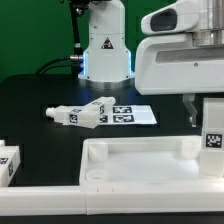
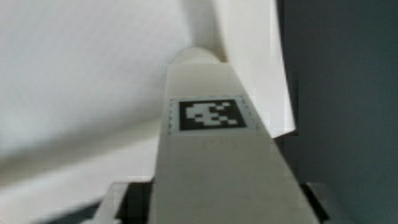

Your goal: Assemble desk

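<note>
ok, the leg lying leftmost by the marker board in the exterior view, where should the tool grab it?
Probably mid-length, from straight above, closing across its two long sides. That lying leg is flat on the table and square in section; a second leg crowds one end. The tool would first have to release the upright leg it holds.

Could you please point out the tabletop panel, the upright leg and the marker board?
tabletop panel [image 1: 150,166]: exterior view, recessed floor.
upright leg [image 2: 217,170]: wrist view, below its tag.
marker board [image 1: 133,114]: exterior view, its middle.
</note>
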`<state>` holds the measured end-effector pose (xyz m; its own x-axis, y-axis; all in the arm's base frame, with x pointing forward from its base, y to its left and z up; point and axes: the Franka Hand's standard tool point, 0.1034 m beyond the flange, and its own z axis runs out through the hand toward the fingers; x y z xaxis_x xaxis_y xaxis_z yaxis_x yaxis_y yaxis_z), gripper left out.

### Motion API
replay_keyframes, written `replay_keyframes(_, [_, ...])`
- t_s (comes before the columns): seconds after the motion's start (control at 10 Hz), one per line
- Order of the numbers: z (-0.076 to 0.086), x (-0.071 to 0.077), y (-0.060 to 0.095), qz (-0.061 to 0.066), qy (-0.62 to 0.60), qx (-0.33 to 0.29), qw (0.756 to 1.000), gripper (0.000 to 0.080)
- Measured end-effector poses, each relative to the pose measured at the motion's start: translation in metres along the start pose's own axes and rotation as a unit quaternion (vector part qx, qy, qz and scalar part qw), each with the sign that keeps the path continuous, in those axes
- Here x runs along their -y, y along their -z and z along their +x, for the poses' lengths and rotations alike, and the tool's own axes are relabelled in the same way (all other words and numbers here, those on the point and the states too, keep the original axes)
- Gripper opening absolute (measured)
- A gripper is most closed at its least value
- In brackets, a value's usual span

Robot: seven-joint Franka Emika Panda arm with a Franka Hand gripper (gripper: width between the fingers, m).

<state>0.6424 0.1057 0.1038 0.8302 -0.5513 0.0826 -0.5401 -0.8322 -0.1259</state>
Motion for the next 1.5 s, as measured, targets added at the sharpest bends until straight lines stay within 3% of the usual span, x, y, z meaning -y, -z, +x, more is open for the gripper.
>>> replay_keyframes(0.2, [0.002,-0.004,-0.003,0.006,-0.153,0.012,0.988,0.0288])
replay_keyframes(0.7, [0.000,-0.005,-0.003,0.001,-0.296,0.017,0.955,0.0288])
replay_keyframes(1.0, [-0.006,0.000,-0.004,0.009,-0.520,0.035,0.853,0.0288])
replay_keyframes(1.3, [-0.007,0.000,-0.004,0.005,-0.479,0.035,0.877,0.0292])
replay_keyframes(1.4, [-0.011,0.002,-0.003,-0.009,-0.411,0.039,0.911,0.0503])
replay_keyframes(1.5, [-0.009,0.004,0.000,-0.004,-0.310,0.037,0.950,0.0503])
